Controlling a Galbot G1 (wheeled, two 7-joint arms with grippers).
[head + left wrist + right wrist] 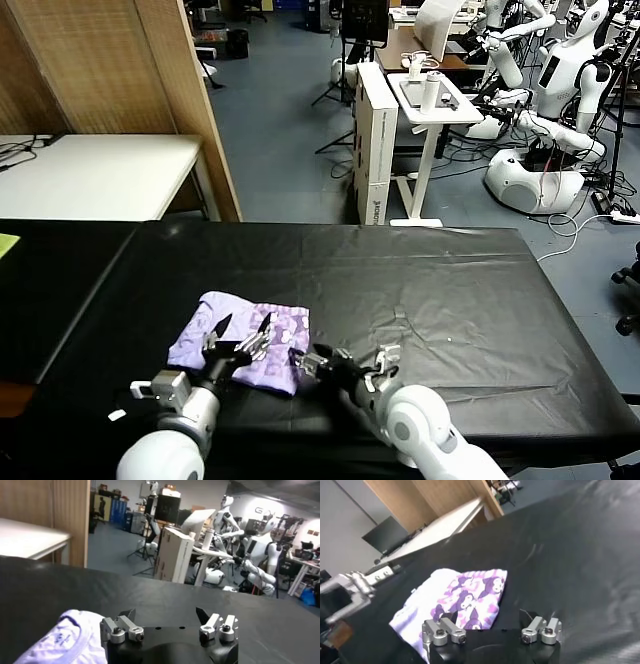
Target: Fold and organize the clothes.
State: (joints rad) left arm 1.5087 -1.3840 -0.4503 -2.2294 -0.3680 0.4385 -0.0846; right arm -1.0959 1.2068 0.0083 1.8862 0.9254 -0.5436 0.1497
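Note:
The clothes are one folded lavender T-shirt (pixel 240 340) with its purple print facing up, lying on the black-covered table (pixel 450 300) near the front left. My left gripper (pixel 244 326) hovers over the shirt's near part, open, with nothing between its fingers. In the left wrist view the left gripper (pixel 166 615) has spread jaws and the shirt (pixel 65 637) bulges beside it. My right gripper (pixel 342 360) sits just right of the shirt's front corner. In the right wrist view the right gripper (pixel 489 616) is open over bare table, with the shirt (pixel 465 597) beyond one fingertip.
A white table (pixel 90 175) and a wooden partition (pixel 190 100) stand behind on the left. A white stand (pixel 430 100) and other robots (pixel 570 70) fill the back right. The black cover is wrinkled around the middle (pixel 400 315). The left arm (pixel 350 592) shows in the right wrist view.

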